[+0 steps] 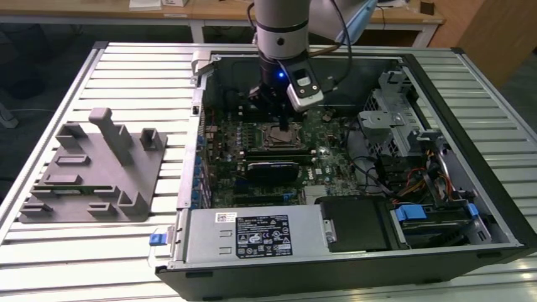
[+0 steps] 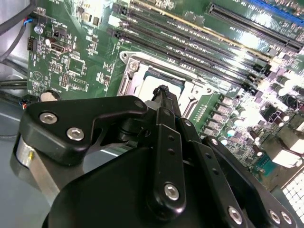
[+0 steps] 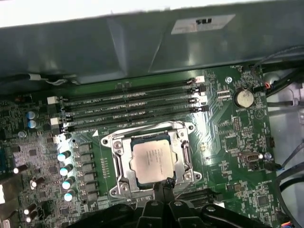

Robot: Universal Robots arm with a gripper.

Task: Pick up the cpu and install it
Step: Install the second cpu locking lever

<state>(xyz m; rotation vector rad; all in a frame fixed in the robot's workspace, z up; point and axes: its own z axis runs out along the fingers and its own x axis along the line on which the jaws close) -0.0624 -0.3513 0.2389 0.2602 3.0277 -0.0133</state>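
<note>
Exterior view: open PC case [image 1: 470, 107] lying on a slatted table [image 1: 126, 63]. Arm [image 1: 281, 28] reaches down into the case; gripper [image 1: 283, 126] hangs just above the socket [image 1: 280, 137] on the motherboard [image 1: 323, 157]. Black part [image 1: 273, 171] just beside the socket. Power supply [image 1: 251, 236] with a white-and-black label; print too small to read. Cables and drive cage [image 1: 394, 126] at the exterior view's right. Grey fixture [image 1: 92, 170] on the table at the exterior view's left, well apart from the case.

Second wrist view: black gripper linkage fills the foreground and hides part of the socket. Fingertips come together in a closed point over the cpu's [image 2: 152, 88] edge; contact cannot be told. Memory slots [image 2: 190, 33] beyond.

First wrist view: cpu seated in the socket frame, silver top up, faint marking unreadable. Closed claw tip at its near edge, gripping nothing. Four memory slots, coin cell [image 3: 244, 98], row of capacitors [image 3: 65, 175] around. Case wall [image 3: 142, 42] behind carries a label, not legible.
</note>
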